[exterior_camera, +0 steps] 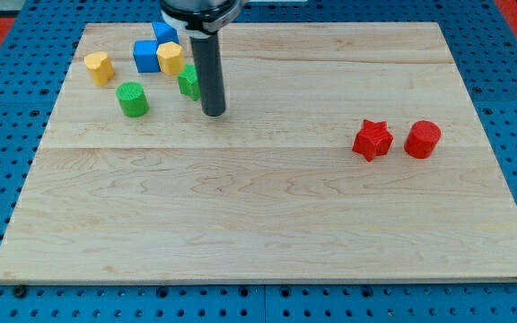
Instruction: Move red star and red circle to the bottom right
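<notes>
While the red star sits on the right half of the wooden tabletop, roughly midway between the view's top and bottom, the red circle stands just beside it on the view's right, a narrow gap between them. Both are well apart from everything else on the board.

Far off to the view's left of the red star, and a little higher, my tip rests on the wood at the end of the dark upright rod. No gripper is fitted to this arm, so no open or closed state applies.

A green block, partly hidden behind the rod so its shape cannot be made out, lies touching or just beside the rod on the view's left. Further left of the star again, a green cylinder stands lower than the rest of the cluster. Above it come a yellow block, a blue cube touching it, another blue block behind them near the top edge, and a yellow block farthest left.
</notes>
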